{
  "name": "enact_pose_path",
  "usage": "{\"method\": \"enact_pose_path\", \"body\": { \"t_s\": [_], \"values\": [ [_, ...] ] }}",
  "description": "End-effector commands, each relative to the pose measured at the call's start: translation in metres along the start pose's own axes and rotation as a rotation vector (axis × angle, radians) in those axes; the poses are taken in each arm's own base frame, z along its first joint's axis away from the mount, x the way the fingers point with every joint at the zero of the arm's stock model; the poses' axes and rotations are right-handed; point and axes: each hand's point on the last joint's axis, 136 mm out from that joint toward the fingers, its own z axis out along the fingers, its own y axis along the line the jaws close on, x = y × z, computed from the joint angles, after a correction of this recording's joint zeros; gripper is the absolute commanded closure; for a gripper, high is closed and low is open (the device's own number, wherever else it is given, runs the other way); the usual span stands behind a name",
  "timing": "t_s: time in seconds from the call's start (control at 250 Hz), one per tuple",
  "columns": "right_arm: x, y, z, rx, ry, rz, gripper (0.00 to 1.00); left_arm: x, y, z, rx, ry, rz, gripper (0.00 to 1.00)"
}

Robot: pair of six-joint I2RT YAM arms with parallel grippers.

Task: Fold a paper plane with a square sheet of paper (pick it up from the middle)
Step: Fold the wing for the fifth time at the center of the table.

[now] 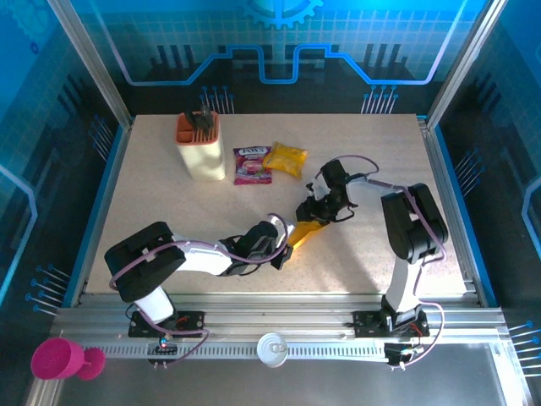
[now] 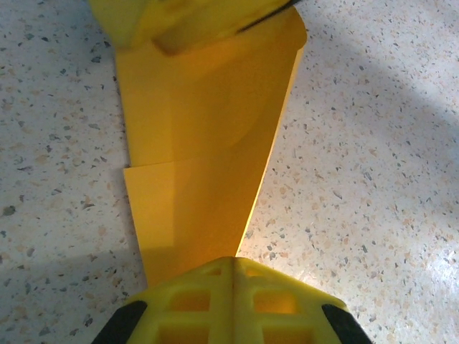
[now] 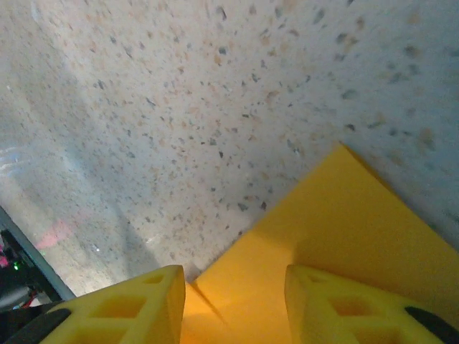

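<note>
Speckled beige tabletop [image 1: 169, 211], blue-lit glass walls [image 1: 84, 68], folded orange paper sheet [image 1: 306, 230] lying flat right of and nearer than the cream holder [image 1: 201, 148] — long axis diagonal, narrow end pointing near-left, left gripper [image 1: 287, 244] clenched on that end, right gripper [image 1: 317, 211] released, fingers parted over the wide end

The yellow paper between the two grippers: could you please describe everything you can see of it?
The paper is plain, matte orange-yellow, folded into a long tapered shape with layered flaps and straight creases. It lies on the speckled table, its narrow end toward the left arm. The left gripper is shut on that narrow end. The right gripper stands open over the other end, jaws apart above the sheet.
</note>
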Motion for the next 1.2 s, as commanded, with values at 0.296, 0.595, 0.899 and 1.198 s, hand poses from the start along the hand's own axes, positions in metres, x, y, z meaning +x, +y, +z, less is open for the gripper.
{"method": "enact_pose_path", "body": {
  "t_s": [0.296, 0.595, 0.899, 1.198],
  "values": [
    [0.042, -0.010, -0.066, 0.137, -0.181, 0.162, 0.44, -0.010, -0.011, 0.002, -0.018, -0.018, 0.035, 1.00],
    [0.065, -0.010, -0.044, 0.121, -0.151, 0.197, 0.43, -0.008, -0.015, 0.005, -0.023, -0.010, 0.061, 1.00],
    [0.052, -0.007, -0.037, 0.116, -0.143, 0.191, 0.44, -0.005, -0.020, 0.008, -0.016, 0.002, 0.079, 1.00],
    [0.053, -0.012, -0.025, 0.115, -0.115, 0.196, 0.58, -0.003, -0.023, 0.009, -0.008, 0.013, 0.096, 1.00]
  ]
}}
